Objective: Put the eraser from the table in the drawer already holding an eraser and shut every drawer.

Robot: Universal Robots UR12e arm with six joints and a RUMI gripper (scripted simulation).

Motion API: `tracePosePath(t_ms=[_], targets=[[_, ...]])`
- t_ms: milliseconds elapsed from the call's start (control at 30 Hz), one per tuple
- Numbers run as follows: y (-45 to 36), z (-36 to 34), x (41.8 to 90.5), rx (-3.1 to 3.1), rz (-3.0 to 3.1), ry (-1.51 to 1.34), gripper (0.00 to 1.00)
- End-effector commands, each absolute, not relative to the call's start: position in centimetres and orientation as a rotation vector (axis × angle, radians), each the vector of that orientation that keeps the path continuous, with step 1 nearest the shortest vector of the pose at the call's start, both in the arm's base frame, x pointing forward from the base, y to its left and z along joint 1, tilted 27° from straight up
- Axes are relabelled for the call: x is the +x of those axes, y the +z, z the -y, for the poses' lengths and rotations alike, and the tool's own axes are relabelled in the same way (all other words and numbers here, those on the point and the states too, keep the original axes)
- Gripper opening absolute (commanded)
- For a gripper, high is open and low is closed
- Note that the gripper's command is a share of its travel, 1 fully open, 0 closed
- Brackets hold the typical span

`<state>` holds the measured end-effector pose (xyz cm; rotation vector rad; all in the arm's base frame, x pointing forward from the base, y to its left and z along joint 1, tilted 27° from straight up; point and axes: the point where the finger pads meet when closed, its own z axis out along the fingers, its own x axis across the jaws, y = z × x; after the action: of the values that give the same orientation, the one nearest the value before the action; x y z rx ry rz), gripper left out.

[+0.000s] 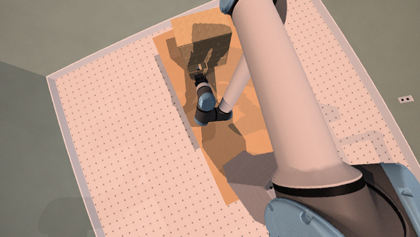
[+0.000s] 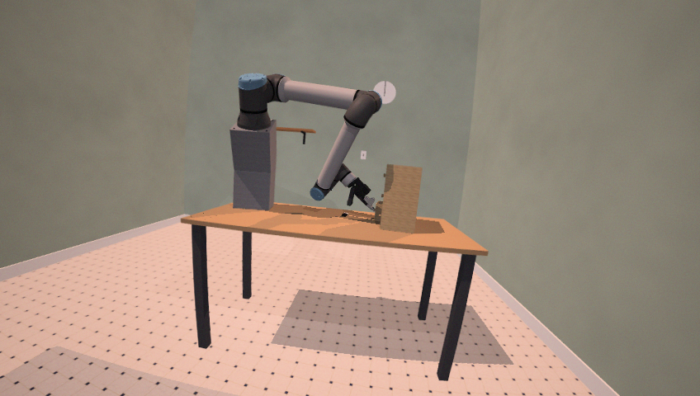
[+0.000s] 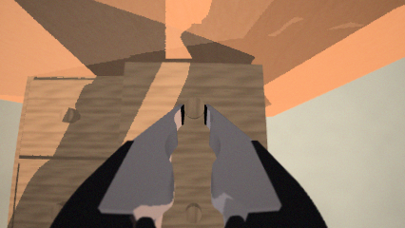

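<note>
The wooden chest [image 2: 401,198] stands upright on the table near its right end, and it also shows in the overhead view [image 1: 205,45]. My gripper [image 3: 194,105] is shut on a round wooden drawer knob [image 3: 194,108] low on the chest's front. In the side view the gripper [image 2: 371,202] meets the chest just above the table top. The gripped drawer front [image 3: 192,95] stands a little forward of the fronts beside it. A small dark eraser [image 2: 343,214] lies on the table just left of the chest. The drawers' insides are hidden.
Other knobs [image 3: 70,115] [image 3: 193,212] show on the neighbouring drawer fronts. The grey robot pedestal [image 2: 253,167] stands at the table's left end. The table's right edge [image 2: 461,242] lies close behind the chest.
</note>
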<state>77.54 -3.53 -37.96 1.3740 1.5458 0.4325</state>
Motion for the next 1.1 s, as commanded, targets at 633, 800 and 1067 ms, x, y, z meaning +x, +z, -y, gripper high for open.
tracePosePath(t_ms=[633, 800, 1067], targets=[[-38.18, 3.42, 76.24, 1.374, -1.548, 0.433, 0.07], [-38.20, 3.40, 76.10, 1.374, -1.548, 0.433, 0.07], [-38.13, 3.42, 76.07, 1.373, -1.546, 0.434, 0.07]])
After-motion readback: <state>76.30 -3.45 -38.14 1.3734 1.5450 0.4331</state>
